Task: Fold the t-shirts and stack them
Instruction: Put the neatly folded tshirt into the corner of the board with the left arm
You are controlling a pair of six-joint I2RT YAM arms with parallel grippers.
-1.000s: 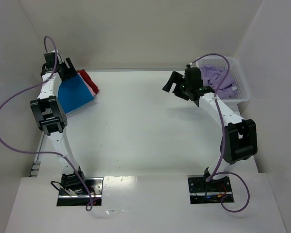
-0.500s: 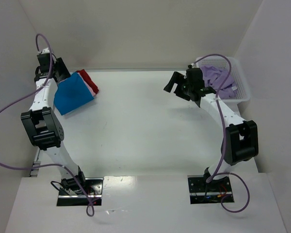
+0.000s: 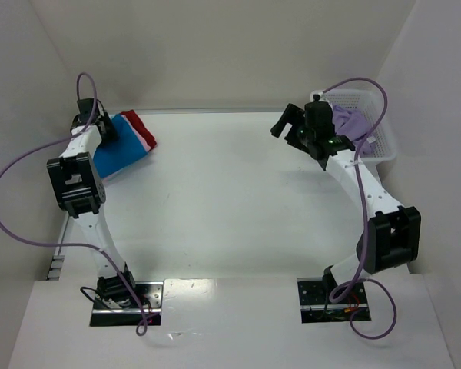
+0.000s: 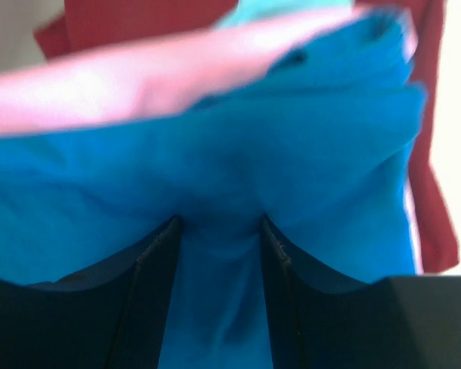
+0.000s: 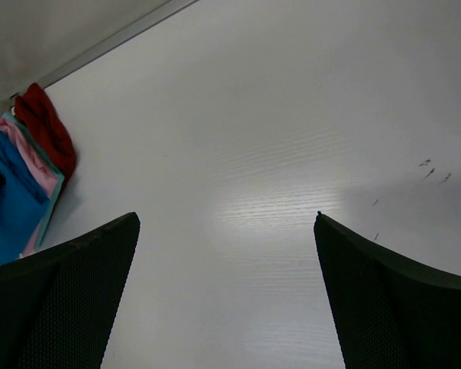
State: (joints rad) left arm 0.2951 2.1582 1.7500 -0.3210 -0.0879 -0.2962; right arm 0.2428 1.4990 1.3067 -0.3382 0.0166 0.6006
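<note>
Bench-top laundry: the left end effector (image 4: 220,223) pinches a bunched fold of the blue t-shirt (image 4: 307,177), and the cloth puckers between its two dark fingers (image 4: 150,300) in the left wrist view. That close view is blurred. It still shows what the overhead camera barely registers, a pink t-shirt (image 4: 100,84) past the blue one. A red t-shirt (image 4: 434,192) lies beyond both, cut off at the frame's top. From above, the pile sits in the far left corner of the bench (image 3: 215,200), with the blue cloth on top and the red one showing at its far edge. The left arm (image 3: 77,181) hides the grip itself.

The right end effector (image 5: 227,217) hangs above the bench with its fingers spread wide. Its wrist camera looks across to the pile at the left edge of its frame. A thin teal edge (image 5: 52,201) shows there beside the pink layer, and whether that is another garment cannot be told. Only the overhead view shows the white mesh basket (image 3: 384,138) at the far right of the bench, just behind that end effector, with a crumpled lavender t-shirt (image 3: 352,121) inside. The right arm (image 3: 369,192) and its purple cable (image 3: 361,81) cover part of the basket, so its full contents cannot be made out.
</note>
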